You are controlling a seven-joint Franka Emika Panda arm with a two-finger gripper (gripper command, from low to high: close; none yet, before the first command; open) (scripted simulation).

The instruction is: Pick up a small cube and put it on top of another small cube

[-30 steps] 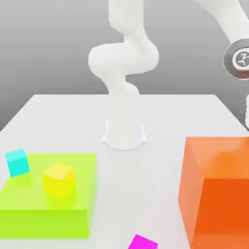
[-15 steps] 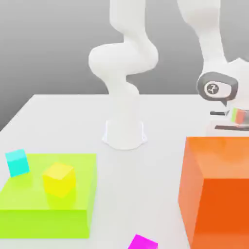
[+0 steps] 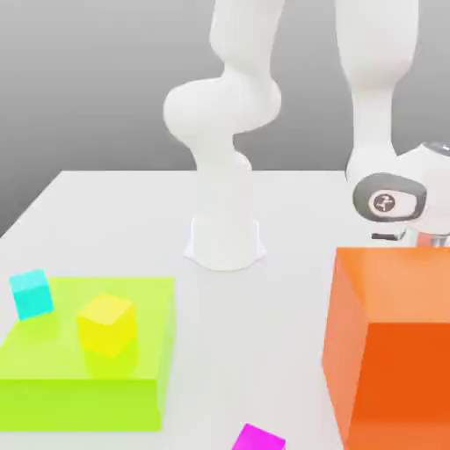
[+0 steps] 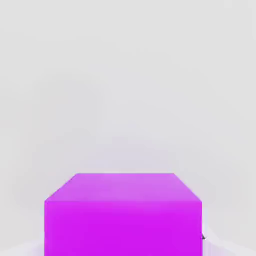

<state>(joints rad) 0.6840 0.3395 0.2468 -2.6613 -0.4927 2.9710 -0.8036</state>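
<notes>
One arm, six blocks on the white table (image 3: pixel 123 220). Biggest first: orange block (image 3: pixel 391 343) near right in the exterior view, flat lime-green block (image 3: pixel 83 352) near left. Arm's wrist (image 3: pixel 387 198) is dipped down just behind the orange block's far edge, so the gripper itself sits hidden back there. Hand view has the violet-purple cube (image 4: pixel 124 215) right up close on the table, dead centre under the hand. Jaws are pinched in narrow, apparently onto that cube, tho contact isn't visible. My read: grasp step, pick not yet lifted. Next move prob needs a straight lift high enough to clear the orange block, then a long carry across to the left. Target, the yellow cube (image 3: pixel 106 323), sits atop the lime-green block, cyan cube (image 3: pixel 31 293) beside it at that block's far-left corner. Magenta cube (image 3: pixel 257 438) at the near edge, not involved.
</notes>
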